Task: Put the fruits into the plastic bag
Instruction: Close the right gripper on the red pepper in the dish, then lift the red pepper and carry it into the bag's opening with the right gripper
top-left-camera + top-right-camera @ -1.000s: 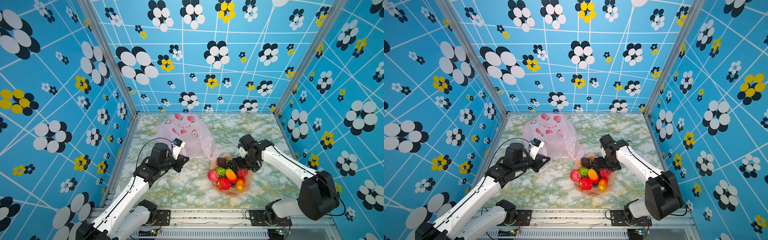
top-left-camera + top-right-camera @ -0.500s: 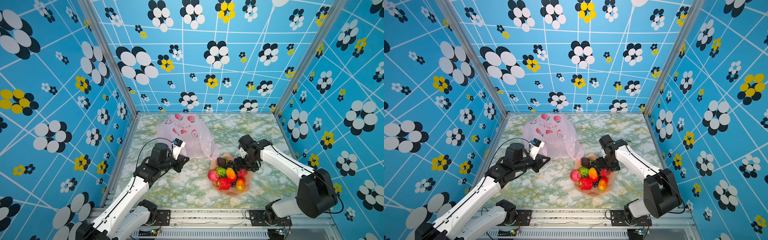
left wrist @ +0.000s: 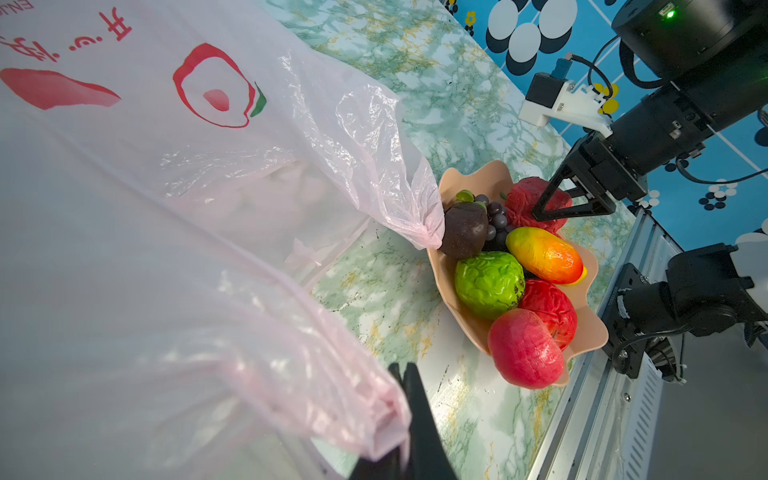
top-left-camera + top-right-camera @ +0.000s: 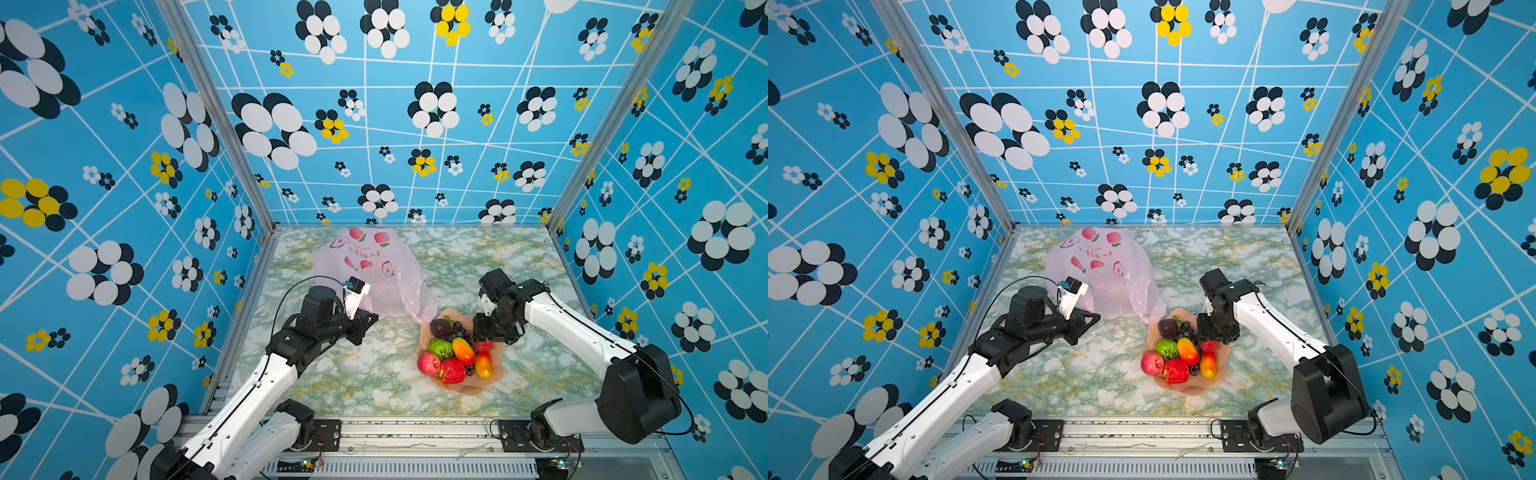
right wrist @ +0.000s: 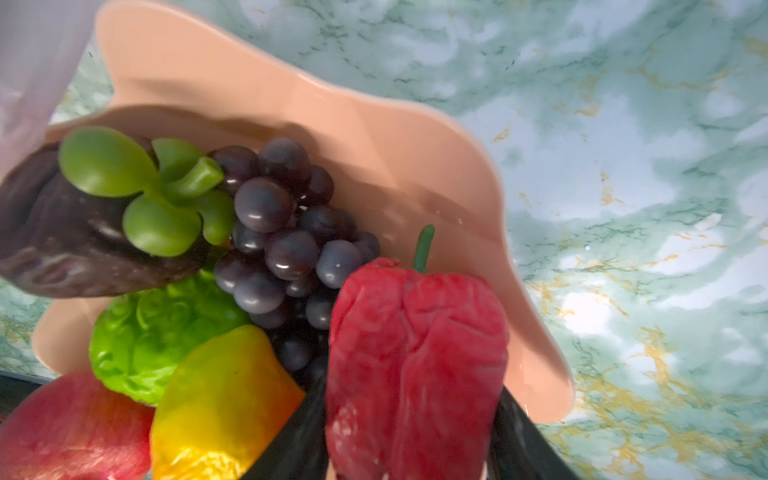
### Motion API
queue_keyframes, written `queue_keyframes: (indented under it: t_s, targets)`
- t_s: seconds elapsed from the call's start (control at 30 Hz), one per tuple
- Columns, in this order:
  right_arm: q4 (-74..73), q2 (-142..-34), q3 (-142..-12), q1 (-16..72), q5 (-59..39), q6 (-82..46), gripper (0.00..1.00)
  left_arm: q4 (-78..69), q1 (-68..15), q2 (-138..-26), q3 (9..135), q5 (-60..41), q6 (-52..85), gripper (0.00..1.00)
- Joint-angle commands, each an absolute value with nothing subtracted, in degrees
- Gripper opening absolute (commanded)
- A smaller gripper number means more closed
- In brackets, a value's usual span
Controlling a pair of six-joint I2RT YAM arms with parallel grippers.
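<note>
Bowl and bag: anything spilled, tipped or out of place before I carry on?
Nothing spilled or tipped. The fruits all sit in the bowl, upright on the table. One oddity: the loose handle of the plastic bag droops to the bowl's rim beside the dark brown piece, and could snag as fruit comes out.

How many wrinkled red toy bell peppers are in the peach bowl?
2. One red bell pepper sits between the right tool's fingers, far side of the peach bowl; the other lies nearer, beside the pink-red apple. More may hide underneath.
</note>
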State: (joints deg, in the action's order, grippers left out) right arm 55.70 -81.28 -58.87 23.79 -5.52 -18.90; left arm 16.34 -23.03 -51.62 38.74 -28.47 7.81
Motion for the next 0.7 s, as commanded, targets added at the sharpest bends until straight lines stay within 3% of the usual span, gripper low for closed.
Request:
queue_keyframes:
  t_s: [0.0,0.5,0.67]
  targets:
    - [56.27,-79.66,-59.44,23.48,-7.81,-19.76,0.54,17.31,-23.57,-50.81,38.67,-28.20,6.72,0.00]
    - [61.90,-72.59,-63.54,23.46,-4.57,-20.42,0.54,16.72,-23.65,-49.96,38.45,-28.30,6.74,0.00]
    - [60.38,-70.09,-68.24,23.46,-8.58,-22.83,0.52,16.13,-23.64,-48.99,38.12,-28.64,6.57,0.00]
